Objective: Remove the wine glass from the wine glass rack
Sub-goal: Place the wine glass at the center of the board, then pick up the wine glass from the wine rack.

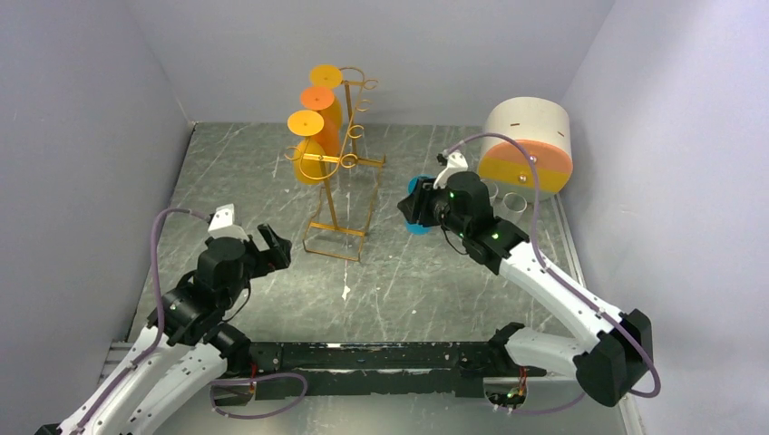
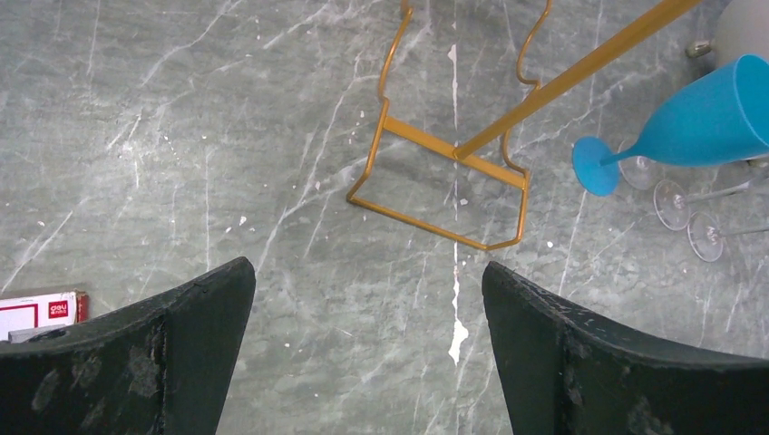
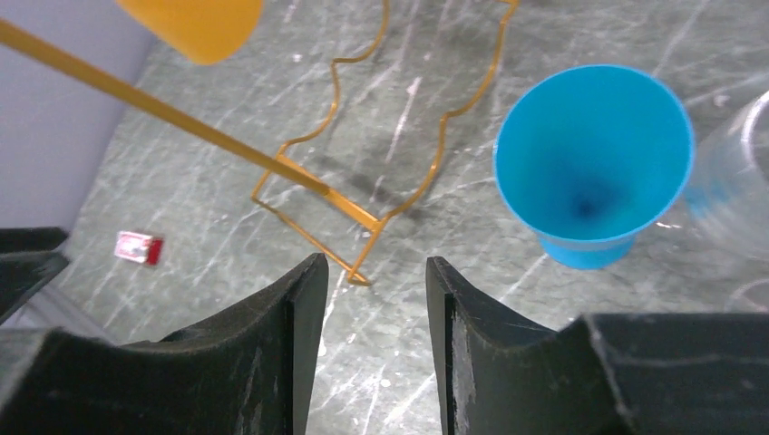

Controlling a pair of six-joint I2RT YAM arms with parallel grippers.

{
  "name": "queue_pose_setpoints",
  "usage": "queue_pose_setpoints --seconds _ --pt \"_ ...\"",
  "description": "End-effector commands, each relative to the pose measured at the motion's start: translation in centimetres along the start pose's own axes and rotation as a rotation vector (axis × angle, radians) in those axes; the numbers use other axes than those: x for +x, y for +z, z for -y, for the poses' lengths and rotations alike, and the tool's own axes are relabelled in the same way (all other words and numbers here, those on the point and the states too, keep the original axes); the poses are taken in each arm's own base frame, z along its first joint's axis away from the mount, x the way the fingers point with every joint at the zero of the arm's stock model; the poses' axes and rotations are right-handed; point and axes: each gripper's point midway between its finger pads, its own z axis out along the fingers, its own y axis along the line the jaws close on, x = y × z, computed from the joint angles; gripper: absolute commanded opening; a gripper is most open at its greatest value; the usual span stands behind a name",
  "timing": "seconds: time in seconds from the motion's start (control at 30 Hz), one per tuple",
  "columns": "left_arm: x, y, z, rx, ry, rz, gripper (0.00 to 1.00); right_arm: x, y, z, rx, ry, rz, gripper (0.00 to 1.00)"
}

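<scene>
The gold wire wine glass rack [image 1: 345,172] stands at the middle back of the table, with orange wine glasses [image 1: 317,136] hanging upside down from its hooks. Its base [image 2: 435,181] shows in the left wrist view and again [image 3: 363,163] in the right wrist view. A blue wine glass [image 3: 594,163] stands upright on the table to the right of the rack, free of it [image 2: 707,118]. My right gripper [image 3: 376,267] is partly open right beside this glass, with nothing between its fingers. My left gripper [image 2: 367,272] hovers wide open over bare table, near-left of the rack.
A white and orange cylinder [image 1: 530,145] lies at the back right. Clear wine glasses [image 2: 689,208] stand on the table beside the blue one. A small red and white box [image 3: 138,246] sits at the left. Grey walls close in the table.
</scene>
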Motion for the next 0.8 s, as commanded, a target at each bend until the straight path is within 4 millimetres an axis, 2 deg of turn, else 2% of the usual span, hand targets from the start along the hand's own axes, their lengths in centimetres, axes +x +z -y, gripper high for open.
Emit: queue_pose_setpoints --seconds 0.0,0.07,0.17,0.37,0.47,0.6,0.67,0.77 --pt "-0.3 0.3 0.2 -0.012 -0.014 -0.001 1.0 -1.9 -1.3 -3.1 -0.178 0.062 0.107 0.49" --pt "-0.1 0.7 -0.2 -0.048 -0.053 -0.002 0.99 -1.6 -1.8 -3.9 -0.233 0.067 0.113 0.5" --pt "0.0 1.7 0.4 -0.044 -0.052 -0.007 0.99 -1.4 -2.4 -4.4 -0.265 0.075 0.113 0.51" --pt "-0.8 4.2 0.2 -0.119 -0.047 -0.023 0.99 -1.4 -3.3 -3.8 -0.238 0.061 0.113 0.51" --pt "-2.4 5.8 -1.8 -0.129 -0.127 -0.015 0.99 -1.3 -3.8 -3.3 -0.216 0.057 0.12 0.52" --pt "-5.0 6.6 -3.9 -0.09 -0.229 0.026 0.99 -1.2 -4.5 -2.9 -0.202 0.054 0.124 0.57" --pt "-6.6 6.8 -3.9 -0.05 -0.258 0.038 0.99 -0.8 -4.7 -2.8 -0.201 0.045 0.115 0.6" --pt "-10.6 6.6 -2.0 0.059 -0.272 0.048 0.99 -0.7 -4.7 -2.1 -0.159 0.035 0.103 0.63"
